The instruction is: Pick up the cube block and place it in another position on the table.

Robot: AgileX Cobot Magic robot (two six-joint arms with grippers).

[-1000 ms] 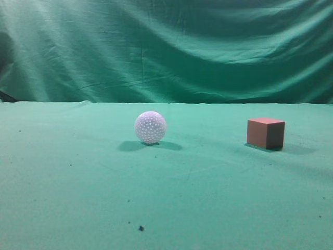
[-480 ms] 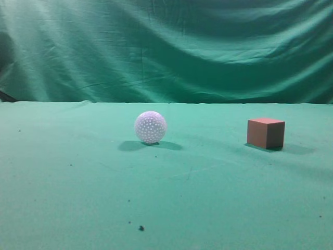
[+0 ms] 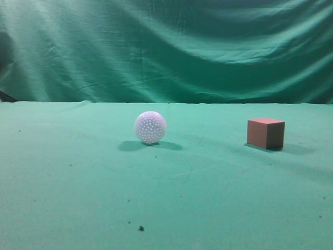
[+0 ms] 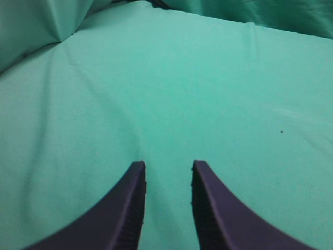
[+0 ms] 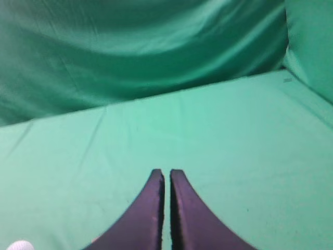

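The reddish-brown cube block point(image 3: 266, 133) rests on the green table point(image 3: 78, 172) at the right in the exterior view. Neither arm shows in that view. In the left wrist view my left gripper point(image 4: 167, 165) is open and empty above bare green cloth point(image 4: 208, 94). In the right wrist view my right gripper point(image 5: 166, 173) has its fingers almost together with nothing between them, over the green table point(image 5: 234, 130). A sliver of the cube shows at the bottom edge of the right wrist view, left of the fingers.
A white dimpled ball point(image 3: 150, 127) stands on the table left of the cube; a sliver of it shows at the bottom left of the right wrist view point(image 5: 18, 245). A wrinkled green curtain point(image 3: 166, 47) hangs behind the table. A dark speck point(image 3: 141, 228) lies near the front.
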